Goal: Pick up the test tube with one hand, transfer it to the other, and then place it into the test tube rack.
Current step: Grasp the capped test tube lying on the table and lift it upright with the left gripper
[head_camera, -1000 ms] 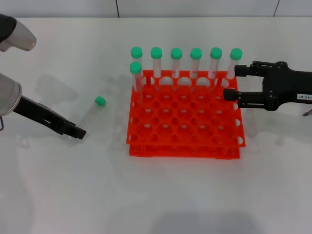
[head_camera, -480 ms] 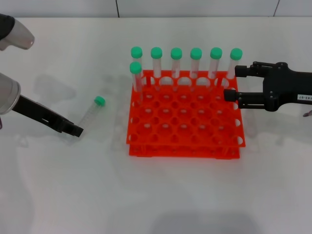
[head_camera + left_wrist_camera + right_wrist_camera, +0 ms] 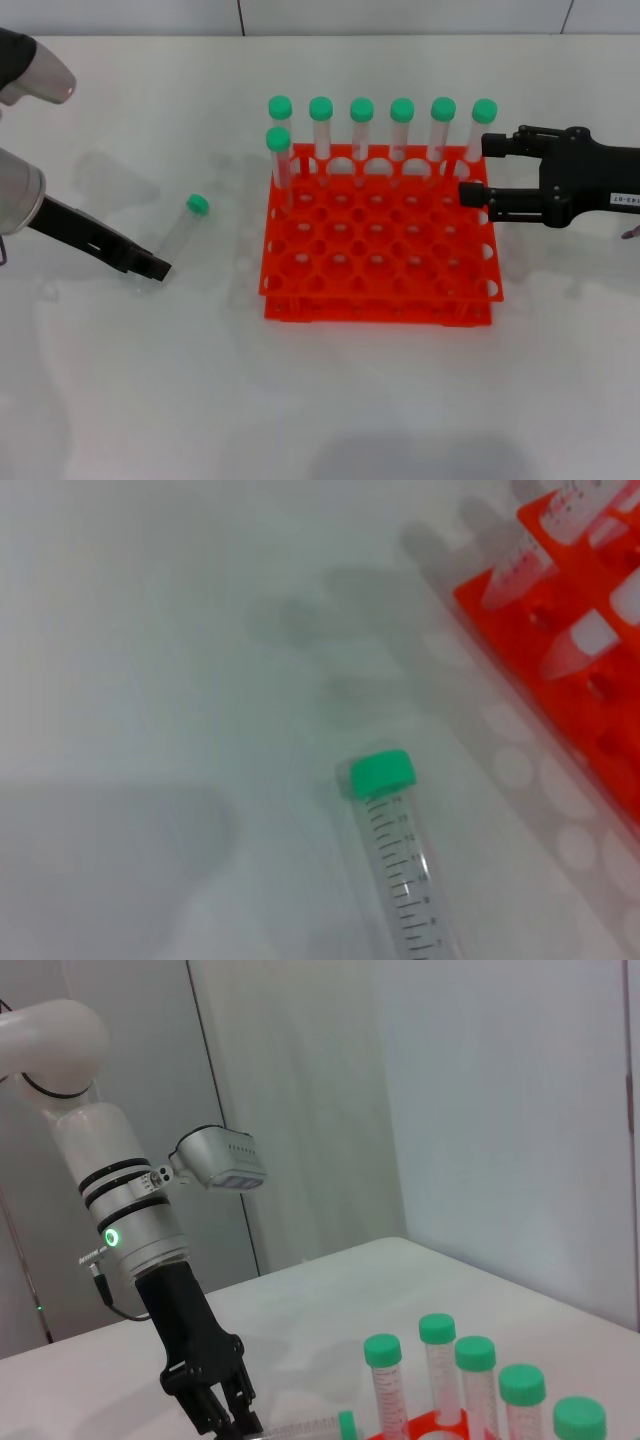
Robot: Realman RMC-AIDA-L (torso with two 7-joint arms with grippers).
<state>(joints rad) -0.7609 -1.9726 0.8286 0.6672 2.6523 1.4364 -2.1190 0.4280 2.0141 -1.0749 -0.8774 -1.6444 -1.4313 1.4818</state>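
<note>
In the head view we see the test tube (image 3: 182,229) lying on the white table (image 3: 330,400) at the middle left of the frame, its green cap pointing toward the upper right and its clear body running down and left toward the left gripper (image 3: 150,266). That gripper sits at the left of the frame with its black fingers low over the table at the tube's lower end; we cannot tell whether its fingers are apart or together, nor whether they touch the tube. The left wrist view shows the tube (image 3: 395,860) flat on the table with printed graduation marks along its side, near the corner of the test tube rack (image 3: 580,660) but apart from it. The orange-red test tube rack (image 3: 380,260) stands in the centre of the head view, and seven capped tubes (image 3: 380,135) stand upright in it, six across the far row and one just in front at the far-left corner. The right gripper (image 3: 472,170) hangs at the right of the frame beside the rack's far-right corner, its fingers spread apart and holding nothing. In the right wrist view we see the left arm's gripper (image 3: 222,1400) farther off, pointing down at the table.
</note>
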